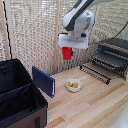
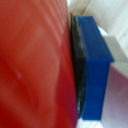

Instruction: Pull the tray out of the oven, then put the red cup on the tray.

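Note:
The red cup (image 1: 67,53) hangs in the air above the table, held in my gripper (image 1: 67,50), which is shut on it. In the wrist view the red cup (image 2: 35,65) fills most of the picture, pressed against a blue finger pad (image 2: 95,65). The oven (image 1: 113,54) stands at the exterior view's right with its door (image 1: 96,73) dropped open. The tray (image 1: 107,62) of thin dark bars sticks partly out of the oven, to the right of and lower than the cup.
A white bowl (image 1: 73,85) with yellow contents sits on the wooden table (image 1: 90,107) below the cup. A blue flat object (image 1: 43,81) leans beside a big black open case (image 1: 17,95) at the exterior view's left. A wicker screen stands behind.

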You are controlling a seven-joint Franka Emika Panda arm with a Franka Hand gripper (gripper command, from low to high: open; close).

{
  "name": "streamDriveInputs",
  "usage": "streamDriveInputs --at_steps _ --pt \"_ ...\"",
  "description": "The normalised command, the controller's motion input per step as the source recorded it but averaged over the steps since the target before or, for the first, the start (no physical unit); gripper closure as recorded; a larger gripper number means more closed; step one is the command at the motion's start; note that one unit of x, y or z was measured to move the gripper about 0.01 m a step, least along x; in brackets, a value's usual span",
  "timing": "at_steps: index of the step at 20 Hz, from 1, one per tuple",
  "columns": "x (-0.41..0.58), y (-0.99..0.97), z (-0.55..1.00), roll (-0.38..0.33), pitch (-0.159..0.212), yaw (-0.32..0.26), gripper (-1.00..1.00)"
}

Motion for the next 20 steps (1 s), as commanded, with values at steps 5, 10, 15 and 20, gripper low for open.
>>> streamDriveInputs --at_steps 5,10,15,20 --pt "-0.017 -0.63 0.40 0.079 0.000 -0.142 1.00" --pt "-0.138 -0.74 0.35 0.054 0.006 -0.128 1.00" --pt "-0.213 -0.70 0.25 0.018 0.042 -0.169 1.00" --pt "-0.130 -0.71 0.06 0.001 0.013 -0.179 1.00"
